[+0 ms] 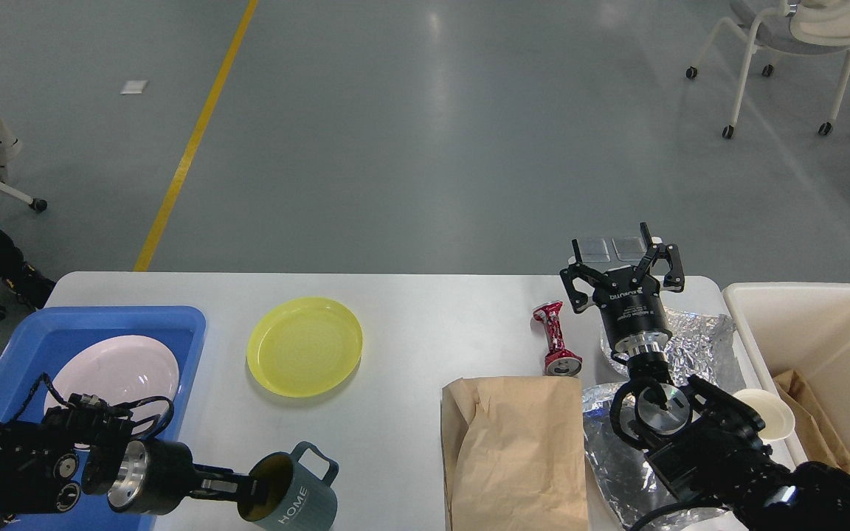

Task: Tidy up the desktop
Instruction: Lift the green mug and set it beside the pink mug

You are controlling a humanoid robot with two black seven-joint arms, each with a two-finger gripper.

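The white-grey desktop carries a yellow plate, a crushed red can, a brown paper bag and crumpled foil. My left gripper is shut on the rim of a grey-green mug marked HOME, tilted toward me, near the front edge. My right gripper is open and empty, raised above the desktop's far right, with the foil below it and the can to its left.
A blue tray at the left holds a white plate. A cream bin at the right holds brown paper, and a paper cup stands beside it. A chair stands on the floor far right.
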